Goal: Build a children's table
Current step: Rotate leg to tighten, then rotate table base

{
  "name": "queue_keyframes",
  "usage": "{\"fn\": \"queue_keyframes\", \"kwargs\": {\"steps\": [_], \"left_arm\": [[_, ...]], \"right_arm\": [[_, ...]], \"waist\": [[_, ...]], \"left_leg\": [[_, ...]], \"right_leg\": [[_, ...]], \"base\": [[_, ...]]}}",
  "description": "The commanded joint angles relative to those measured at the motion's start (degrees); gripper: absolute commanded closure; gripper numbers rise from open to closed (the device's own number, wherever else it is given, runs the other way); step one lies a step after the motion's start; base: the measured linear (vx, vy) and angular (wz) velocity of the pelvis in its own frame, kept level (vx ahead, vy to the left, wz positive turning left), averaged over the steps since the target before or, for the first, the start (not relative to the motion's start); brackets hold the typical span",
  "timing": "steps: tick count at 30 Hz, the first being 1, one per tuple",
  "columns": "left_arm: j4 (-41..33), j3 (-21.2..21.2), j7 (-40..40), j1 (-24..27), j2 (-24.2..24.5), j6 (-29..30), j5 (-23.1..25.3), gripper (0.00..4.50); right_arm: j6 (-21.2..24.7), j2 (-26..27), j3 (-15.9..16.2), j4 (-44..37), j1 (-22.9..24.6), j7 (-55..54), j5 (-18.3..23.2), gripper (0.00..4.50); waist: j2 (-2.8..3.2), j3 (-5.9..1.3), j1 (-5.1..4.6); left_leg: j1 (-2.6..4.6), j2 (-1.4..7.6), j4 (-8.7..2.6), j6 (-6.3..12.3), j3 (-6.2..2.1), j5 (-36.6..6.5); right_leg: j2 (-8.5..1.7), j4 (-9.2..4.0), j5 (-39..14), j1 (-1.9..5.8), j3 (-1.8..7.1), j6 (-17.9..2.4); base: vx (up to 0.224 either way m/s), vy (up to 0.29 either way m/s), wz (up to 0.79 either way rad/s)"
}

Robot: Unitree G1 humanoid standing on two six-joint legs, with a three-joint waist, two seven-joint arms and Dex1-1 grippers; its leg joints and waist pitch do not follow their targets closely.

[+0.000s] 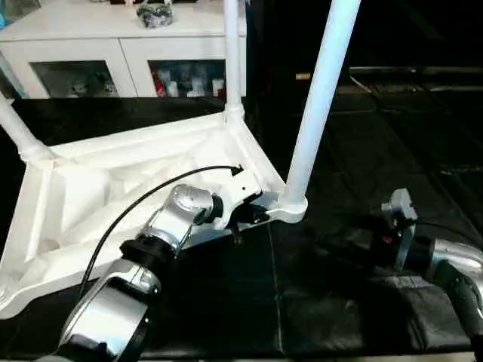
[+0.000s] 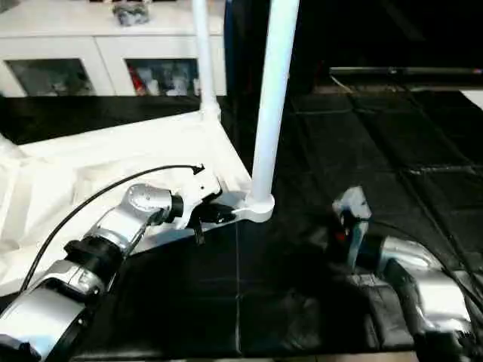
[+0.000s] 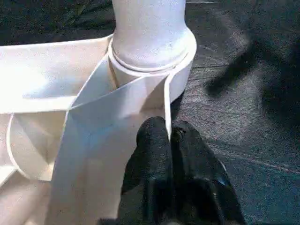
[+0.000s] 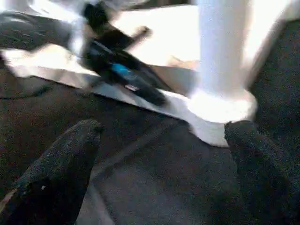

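The children's table lies upside down on black mats, its white ribbed top (image 1: 113, 181) facing up. Three white legs stand in corner sockets: a near right one (image 1: 321, 90), a far one (image 1: 232, 53) and one at the left (image 1: 19, 132). My left gripper (image 1: 245, 215) is shut on the top's thin rim just beside the near right socket (image 3: 150, 61), one finger (image 3: 152, 140) on each side of the wall. My right gripper (image 4: 163, 129) hangs low over the mat to the right of that socket (image 4: 220, 112), open wide and touching nothing.
A white cabinet (image 1: 121, 45) with glass doors stands behind the table, with a dark object (image 1: 155, 15) on top. Black floor mats (image 1: 362, 136) spread to the right and front. A black cable (image 1: 151, 192) arcs over my left forearm.
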Motion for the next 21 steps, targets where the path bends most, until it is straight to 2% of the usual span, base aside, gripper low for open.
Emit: {"fn": "queue_keyframes", "kwargs": {"steps": [1, 2, 5, 6, 8, 9, 10, 11, 12, 13, 14, 15, 16, 17, 18, 19, 21], "left_arm": [[-5.06, 0.67, -2.16, 0.15, 0.41, 1.89, -2.01, 3.92], [-6.97, 0.75, -2.81, 0.69, 1.05, 2.99, -2.35, 3.85], [-16.14, 1.77, -5.56, 3.69, 4.71, 9.14, -4.42, 3.54], [-19.28, 2.07, -6.75, 4.87, 6.29, 11.4, -5.29, 3.52], [-22.14, 2.34, -7.87, 6.07, 7.9, 13.42, -6.06, 3.4], [-26.38, 2.81, -9.48, 7.99, 10.5, 16.27, -7.09, 3.17], [-29.41, 3.44, -10.38, 9.59, 12.46, 18.47, -7.88, 3.17], [-29.41, 3.44, -10.38, 9.59, 12.46, 18.47, -7.88, 3.17], [-32.94, 4.46, -11.18, 11.88, 15.12, 21.19, -8.65, 3.05], [-39.04, 6.58, -11.85, 16.14, 19.39, 26.09, -10.13, 2.89], [-39.7, 6.82, -11.86, 16.6, 19.8, 26.62, -10.3, 2.89], [-44.39, 8.62, -12.12, 20.01, 22.6, 30.22, -11.66, 2.76], [-48.4, 10.43, -12.37, 22.9, 24.66, 33.05, -12.99, 2.76], [-49.78, 11.05, -12.46, 23.87, 25.33, 33.99, -13.46, 2.59], [-53.74, 13.16, -12.31, 26.56, 26.93, 36.94, -14.71, 2.51], [-54.9, 13.95, -12.11, 27.37, 27.3, 37.86, -14.97, 2.45], [-59.04, 16.33, -11.19, 30.12, 28.49, 41.33, -15.66, 2.38]], "right_arm": [[0.99, 1.27, 1.58, -1.8, -1.68, -0.1, 0.98, 0.0], [0.78, 2.52, 1.79, -1.48, -2.55, -0.95, 0.81, 0.0], [1.12, 7.34, 2.55, -0.75, -5.65, -3.12, 1.95, 0.0], [1.6, 8.16, 3.1, -1.11, -6.15, -3.24, 2.48, 0.0], [1.93, 8.84, 3.6, -1.33, -6.54, -3.49, 2.73, 0.0], [2.32, 9.86, 4.34, -1.48, -7.11, -4.1, 2.84, 0.0], [1.98, 10.76, 4.88, -1.28, -7.63, -4.67, 2.47, 0.0], [1.98, 10.76, 4.88, -1.28, -7.63, -4.67, 2.47, 0.0], [1.67, 12.2, 5.35, -0.66, -8.49, -5.78, 2.05, 0.0], [0.79, 14.8, 6.07, 0.84, -9.97, -7.92, 0.73, 0.0], [0.69, 15.08, 6.14, 1.02, -10.12, -8.16, 0.54, 0.0], [0.32, 16.97, 6.74, 2.16, -11.04, -9.74, -0.54, 0.0], [-0.06, 18.42, 7.87, 3.26, -11.8, -10.71, -1.68, 0.0], [-0.16, 18.86, 8.3, 3.6, -12.04, -11.01, -2.03, 0.0], [-0.83, 20.5, 9.87, 5.18, -13.12, -12.68, -3.62, 0.0], [-1.49, 21.24, 10.63, 6.12, -13.73, -13.6, -4.66, 0.0], [-3.64, 23.85, 13.82, 9.69, -16.11, -17.11, -8.67, 0.0]], "waist": [[-1.38, -4.19, 0.16], [-1.27, -4.21, 0.23], [-1.56, -4.14, 0.02], [-1.4, -4.17, -0.03], [-1.17, -3.98, -0.06], [-0.95, -4.11, 0.1], [-0.79, -4.01, -0.11], [-0.7, -3.94, -0.09], [-0.51, -4.12, -0.02], [-0.39, -4.02, -0.14], [-0.42, -3.64, -0.95], [-0.19, -3.78, -0.88], [-0.54, -3.76, -1.28], [-0.39, -3.58, -1.62], [-0.2, -3.47, -1.64], [-0.14, -3.4, -1.68], [-0.12, -3.16, -1.86]], "left_leg": [[-0.26, -0.06, -3.91, 5.43, 0.61, -10.26], [-0.01, 0.02, -3.88, 5.09, 0.66, -10.39], [-0.35, -0.15, -3.91, 4.76, 0.73, -9.6], [-0.23, -0.05, -3.84, 4.37, 0.73, -9.07], [0.07, -0.11, -3.81, 4.18, 0.94, -9.88], [0.3, 0.04, -3.88, 3.27, 0.8, -10.53], [0.04, -0.03, -4.05, 2.9, 0.81, -10.58], [0.09, -0.06, -4.12, 2.72, 0.77, -10.77], [0.52, 0.04, -4.06, 1.72, 0.74, -11.22], [0.45, 0.04, -4.22, 1.62, 0.77, -11.49], [-0.45, -0.15, -4.77, 1.24, 0.5, -12.38], [0.09, -0.07, -4.57, 0.75, 0.53, -13.39], [0.4, 0.05, -4.6, 0.11, 0.49, -14.48], [0.1, -0.01, -4.86, 0.13, 0.4, -14.66], [0.69, -0.12, -4.67, 0.12, 0.61, -16.02], [0.93, -0.07, -4.72, -0.33, 0.65, -16.71], [0.73, -0.11, -4.98, -0.98, 0.55, -18.07]], "right_leg": [[-1.6, -3.1, -19.03, 3.69, 1.51, -10.55], [-1.67, -3.08, -19.01, 3.37, 1.61, -10.9], [-1.54, -2.78, -18.6, 3.37, 1.7, -10.99], [-1.51, -2.37, -17.75, 3.17, 1.94, -11.25], [-1.26, -2.55, -18.32, 2.75, 2.07, -11.17], [-1.51, -2.18, -18.53, 2.88, 2.15, -11.29], [-1.35, -2.13, -18.74, 2.88, 2.12, -10.99], [-1.26, -2.3, -19.03, 2.8, 2.1, -10.75], [-1.31, -2.08, -18.28, 2.67, 2.17, -10.79], [-1.25, -2.02, -17.86, 2.57, 2.24, -11.17], [-1.05, -1.92, -19.0, 3.03, 2.0, -10.62], [-1.11, -1.92, -19.79, 2.68, 1.99, -10.45], [-1.2, -1.72, -20.0, 2.4, 2.16, -10.94], [-1.05, -1.81, -20.31, 2.56, 2.15, -10.86], [-0.79, -2.23, -21.38, 2.05, 2.19, -10.58], [-0.79, -2.07, -20.41, 1.88, 2.37, -11.4], [-0.8, -2.08, -21.26, 2.01, 2.32, -11.31]], "base": [[0.0, 0.0, 0.0], [0.0, 0.0, 0.0], [0.0, 0.0, 0.0], [0.0, 0.0, 0.0], [0.0, 0.0, 0.0], [0.0, 0.0, 0.0], [0.0, 0.0, 0.0], [0.0, 0.0, 0.0], [0.0, 0.0, 0.0], [0.0, 0.0, 0.0], [0.0, 0.0, 0.0], [0.0, 0.0, 0.0], [0.0, 0.0, 0.0], [0.0, 0.0, 0.0], [0.0, 0.0, 0.0], [0.0, 0.0, 0.0], [0.0, 0.0, 0.0]]}}
